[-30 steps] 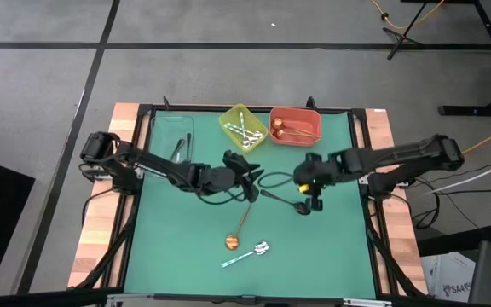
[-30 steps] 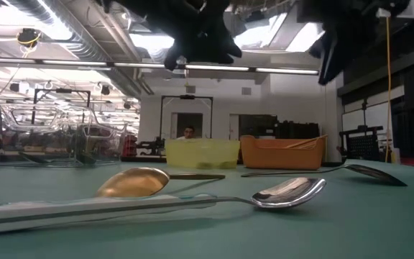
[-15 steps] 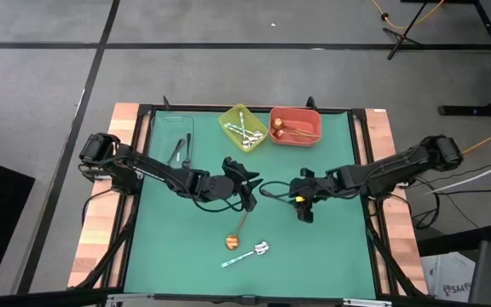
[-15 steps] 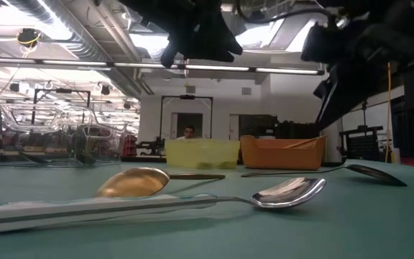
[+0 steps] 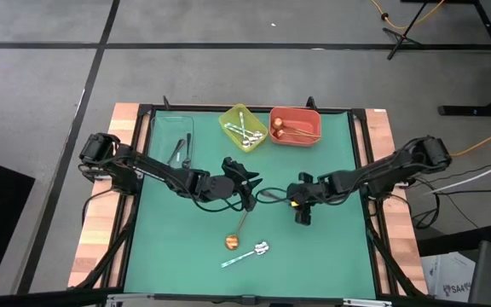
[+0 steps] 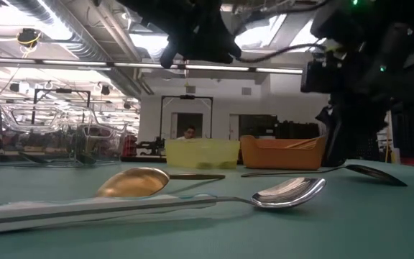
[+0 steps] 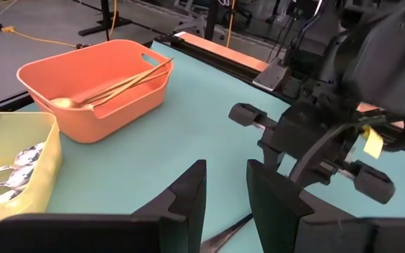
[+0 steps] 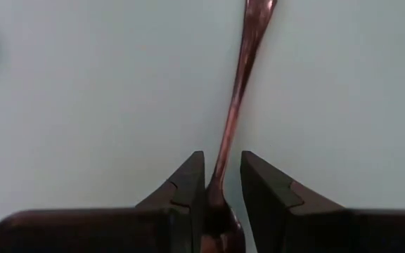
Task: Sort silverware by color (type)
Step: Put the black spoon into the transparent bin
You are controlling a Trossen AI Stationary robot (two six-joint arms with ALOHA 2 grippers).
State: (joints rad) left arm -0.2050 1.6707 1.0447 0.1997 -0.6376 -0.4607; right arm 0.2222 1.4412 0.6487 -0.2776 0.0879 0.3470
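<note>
A black spoon (image 5: 273, 194) lies flat on the green mat, mid-table. My right gripper (image 8: 222, 165) hangs low over it, pointing steeply down and open. Its fingers stand on either side of the handle where it meets the bowl (image 8: 218, 200), and I see no touch. My left gripper (image 7: 225, 176) hovers open above the mat, just left of the spoon's handle end (image 7: 228, 235), with nothing between its fingers. A copper spoon (image 5: 233, 240) and a silver spoon with a pale handle (image 5: 247, 253) lie nearer the front edge.
Three bins stand along the far edge. A clear one (image 5: 173, 141) holds dark spoons, a yellow one (image 5: 244, 128) holds silver spoons, and an orange one (image 5: 295, 125) holds copper spoons. A black frame rims the mat (image 5: 331, 256). The two grippers stand close together mid-table.
My right gripper has come down from well above the mat to just over the black spoon, and has drifted a little toward the table's left and near edges. Its finger gap looks unchanged. The spoons have not moved.
</note>
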